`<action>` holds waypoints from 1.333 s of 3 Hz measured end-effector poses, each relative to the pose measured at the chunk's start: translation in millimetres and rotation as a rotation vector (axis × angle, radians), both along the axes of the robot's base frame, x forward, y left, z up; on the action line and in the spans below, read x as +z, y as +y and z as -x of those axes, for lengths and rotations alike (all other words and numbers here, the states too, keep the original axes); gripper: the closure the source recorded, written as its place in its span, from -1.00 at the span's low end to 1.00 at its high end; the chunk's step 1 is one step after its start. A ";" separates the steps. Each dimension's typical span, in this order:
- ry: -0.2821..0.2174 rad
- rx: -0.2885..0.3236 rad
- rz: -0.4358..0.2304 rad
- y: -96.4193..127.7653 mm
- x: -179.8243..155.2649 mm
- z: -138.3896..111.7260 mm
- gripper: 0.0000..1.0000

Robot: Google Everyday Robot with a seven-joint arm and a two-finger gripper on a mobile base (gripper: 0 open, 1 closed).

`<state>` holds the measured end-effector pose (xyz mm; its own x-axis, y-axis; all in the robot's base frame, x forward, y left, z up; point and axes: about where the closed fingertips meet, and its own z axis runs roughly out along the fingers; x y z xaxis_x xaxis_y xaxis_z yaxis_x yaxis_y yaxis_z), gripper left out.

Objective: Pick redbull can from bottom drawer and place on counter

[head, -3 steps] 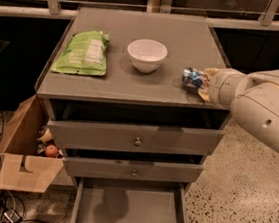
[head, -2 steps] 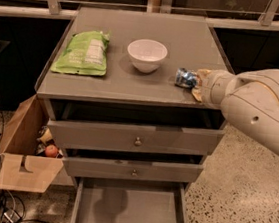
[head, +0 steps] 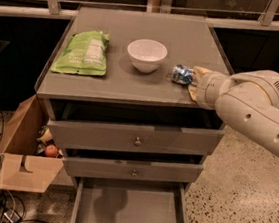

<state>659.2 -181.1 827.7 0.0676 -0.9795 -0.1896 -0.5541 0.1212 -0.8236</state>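
The jaws are opening at the can [head: 183, 74], just by its right end, and they sit over the right side of the surface [head: 147, 87], near the right edge. The can lies tipped on its side, blue and silver, silver end pointing left. It is right down low at the surface; whether it touches I cannot tell.

Behind the jaws the cream arm [head: 260, 107] comes in from the right, its thick perforated shell crossing the cabinet's right front corner.

Just left of the can, a small gap between them, stands the white bowl [head: 146, 55], upright, about mid-surface. Further left, well apart from the bowl, the green bag [head: 83, 53] lies flat near the left edge.

Down the front of the cabinet now: the top drawer [head: 134, 137] is pulled out a little, brass knob in the middle. The middle drawer [head: 133, 169] below it is out slightly too, with its own knob. At the very bottom the bottom drawer [head: 127, 215] is pulled far out, its flat grey floor and thin side walls in plain view.

Left of the cabinet, on the speckled floor [head: 240, 195], an open cardboard box [head: 20, 163] leans against the side, with a small red round thing [head: 51, 151] among the clutter inside. Dark cables trail in the lower left corner.
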 end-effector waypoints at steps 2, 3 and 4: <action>0.000 0.000 0.000 0.0 0.0 0.0 -0.28; 0.000 0.000 0.000 0.0 0.1 0.0 -0.75; 0.000 0.000 0.000 0.1 0.1 0.0 -1.00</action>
<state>659.2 -181.0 827.8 0.0677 -0.9795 -0.1896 -0.5540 0.1211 -0.8236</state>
